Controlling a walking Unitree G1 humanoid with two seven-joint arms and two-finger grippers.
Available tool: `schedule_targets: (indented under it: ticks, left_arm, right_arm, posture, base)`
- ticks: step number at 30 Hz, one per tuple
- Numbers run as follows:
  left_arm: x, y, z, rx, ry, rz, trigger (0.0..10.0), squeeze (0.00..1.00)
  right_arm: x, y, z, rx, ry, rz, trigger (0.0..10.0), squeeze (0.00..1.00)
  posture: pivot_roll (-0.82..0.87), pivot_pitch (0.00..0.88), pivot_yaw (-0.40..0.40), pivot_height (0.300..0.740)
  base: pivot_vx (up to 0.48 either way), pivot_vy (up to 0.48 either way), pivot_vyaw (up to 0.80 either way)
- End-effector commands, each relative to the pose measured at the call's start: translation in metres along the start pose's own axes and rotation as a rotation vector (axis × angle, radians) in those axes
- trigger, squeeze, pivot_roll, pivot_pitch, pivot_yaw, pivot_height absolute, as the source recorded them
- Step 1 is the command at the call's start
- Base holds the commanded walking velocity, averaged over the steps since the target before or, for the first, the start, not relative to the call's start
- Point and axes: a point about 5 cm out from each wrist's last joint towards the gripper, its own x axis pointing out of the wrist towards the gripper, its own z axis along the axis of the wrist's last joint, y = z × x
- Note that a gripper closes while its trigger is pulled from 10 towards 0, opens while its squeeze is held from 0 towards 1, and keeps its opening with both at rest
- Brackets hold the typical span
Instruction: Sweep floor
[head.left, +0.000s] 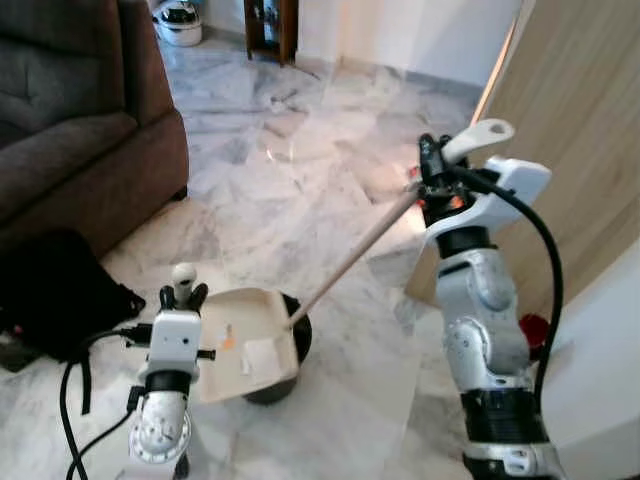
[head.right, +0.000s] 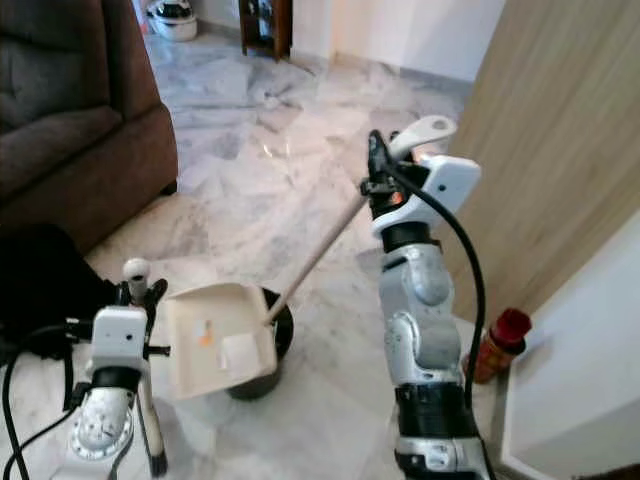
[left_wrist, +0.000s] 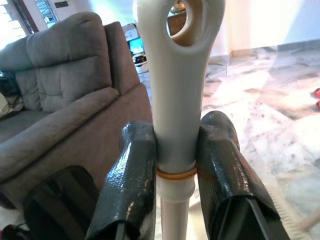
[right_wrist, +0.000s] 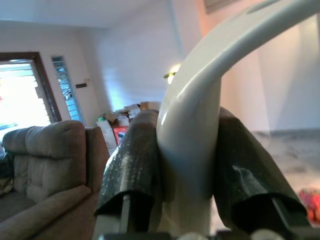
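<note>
A: In the left eye view, what does the robot hold?

B: The right gripper (head.left: 432, 160) is closed around the dustpan handle (head.left: 355, 250), near its white top. The stick goes down to the dustpan (head.left: 245, 340), which rests over a dark bin (head.left: 290, 350) on the marble floor (head.left: 300, 180). The left gripper (head.left: 183, 295) is clamped on the broom's upright handle (head.left: 184, 277).

A: And the right eye view?

B: The same scene, plus a red bottle (head.right: 500, 340) beside the wooden panel (head.right: 560, 150).

A: The wrist views?

B: The left wrist view shows fingers (left_wrist: 132, 180) tight on the white handle, sofa (left_wrist: 60, 115) behind. The right wrist view shows the pads (right_wrist: 135, 160) pressing the curved grip.

A: How will the broom handle?

B: Probably light and stiff, a little slippery; holding just under the top looks good.
</note>
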Motion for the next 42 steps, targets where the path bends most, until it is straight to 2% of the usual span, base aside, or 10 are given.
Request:
schedule_targets:
  ticks: [1,10,38,42]
  left_arm:
    - [0.002,0.004,0.006,0.012,-0.036,0.014,10.0,0.0]
    - [0.002,0.003,0.006,0.011,-0.037,0.017,10.0,0.0]
    - [0.002,0.005,0.007,0.01,-0.043,0.019,10.0,0.0]
    - [0.001,0.004,0.008,0.001,-0.054,0.014,10.0,0.0]
  right_arm:
    - [0.005,0.01,0.012,0.016,-0.063,0.037,10.0,0.0]
    - [0.005,0.014,0.013,0.001,-0.067,0.06,10.0,0.0]
    - [0.005,0.02,0.014,0.026,-0.073,0.086,10.0,0.0]
    - [0.003,0.025,0.014,0.047,-0.076,0.099,10.0,0.0]
  posture:
    - [0.17,0.051,-0.06,0.74]
    - [0.17,0.051,-0.061,0.74]
    - [0.18,0.055,-0.062,0.74]
    - [0.17,0.055,-0.061,0.74]
  base:
    - [0.296,0.0,0.0]
    - [0.293,0.0,0.3]
    - [0.294,0.0,0.0]
    - [0.072,0.0,0.0]
